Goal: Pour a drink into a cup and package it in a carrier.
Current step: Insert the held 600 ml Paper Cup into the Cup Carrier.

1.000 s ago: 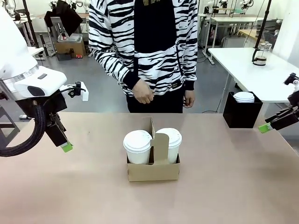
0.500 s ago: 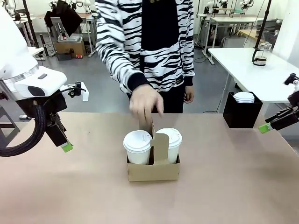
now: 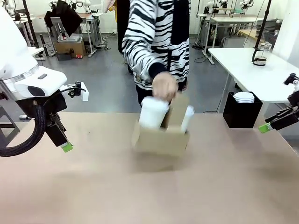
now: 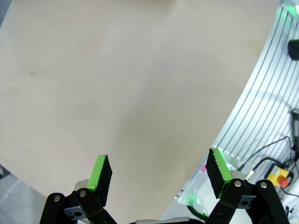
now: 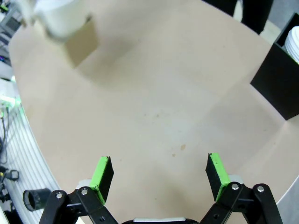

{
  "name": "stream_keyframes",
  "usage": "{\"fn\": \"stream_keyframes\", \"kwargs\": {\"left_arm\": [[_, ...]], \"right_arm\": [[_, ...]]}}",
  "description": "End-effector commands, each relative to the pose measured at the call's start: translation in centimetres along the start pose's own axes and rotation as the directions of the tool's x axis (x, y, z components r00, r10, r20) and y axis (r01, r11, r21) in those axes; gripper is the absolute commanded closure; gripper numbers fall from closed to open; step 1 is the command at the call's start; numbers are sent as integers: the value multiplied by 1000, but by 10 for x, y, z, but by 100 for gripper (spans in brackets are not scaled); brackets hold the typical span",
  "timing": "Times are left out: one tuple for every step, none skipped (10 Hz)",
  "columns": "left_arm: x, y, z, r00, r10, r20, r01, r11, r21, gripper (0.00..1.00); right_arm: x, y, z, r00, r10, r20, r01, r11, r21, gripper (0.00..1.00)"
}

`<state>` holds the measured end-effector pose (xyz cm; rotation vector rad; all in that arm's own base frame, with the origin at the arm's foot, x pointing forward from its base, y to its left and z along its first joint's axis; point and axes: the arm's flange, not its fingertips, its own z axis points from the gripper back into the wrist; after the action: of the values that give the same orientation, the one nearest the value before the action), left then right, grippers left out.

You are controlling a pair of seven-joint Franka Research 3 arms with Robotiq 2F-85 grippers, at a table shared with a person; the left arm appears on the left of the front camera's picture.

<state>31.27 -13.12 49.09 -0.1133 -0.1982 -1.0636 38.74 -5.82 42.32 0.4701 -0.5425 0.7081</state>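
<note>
Above mid-table: carrier point(image 3: 161, 137) lifted by person's hand point(image 3: 164, 86), both grippers idle.
Left gripper point(image 4: 159, 177) and right gripper point(image 5: 159, 175) hang over bare matte tan table point(image 3: 93, 186), green pads spread wide, nothing between them. Front view shows brown cardboard tray tilted, blurred, two white lidded cups point(image 3: 152, 112) inside. Right wrist view catches its corner plus black box point(image 5: 280, 79). Glass press jug point(image 3: 259, 53) on far white table.

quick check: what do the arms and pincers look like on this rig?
Both arms are white. The left arm carries a ribbed black cable hose. Each black two-finger pincer, left pincer and right pincer, has bright green rectangular ridged pads on black linkage with silver pivot screws.
</note>
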Motion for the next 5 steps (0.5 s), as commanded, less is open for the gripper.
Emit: {"fn": "stream_keyframes", "kwargs": {"left_arm": [[-1,2,0,1000,4,-8,-4,1000,20,0],[-1,2,0,1000,4,-8,-4,1000,20,0],[-1,2,0,1000,4,-8,-4,1000,20,0],[-1,2,0,1000,4,-8,-4,1000,20,0],[-1,2,0,1000,4,-8,-4,1000,20,0]], "right_arm": [[-1,-3,2,1000,26,-2,-26,1000,3,0],[-1,-3,2,1000,26,-2,-26,1000,3,0],[-1,-3,2,1000,26,-2,-26,1000,3,0],[-1,-3,2,1000,26,-2,-26,1000,3,0],[-1,-3,2,1000,26,-2,-26,1000,3,0]]}}
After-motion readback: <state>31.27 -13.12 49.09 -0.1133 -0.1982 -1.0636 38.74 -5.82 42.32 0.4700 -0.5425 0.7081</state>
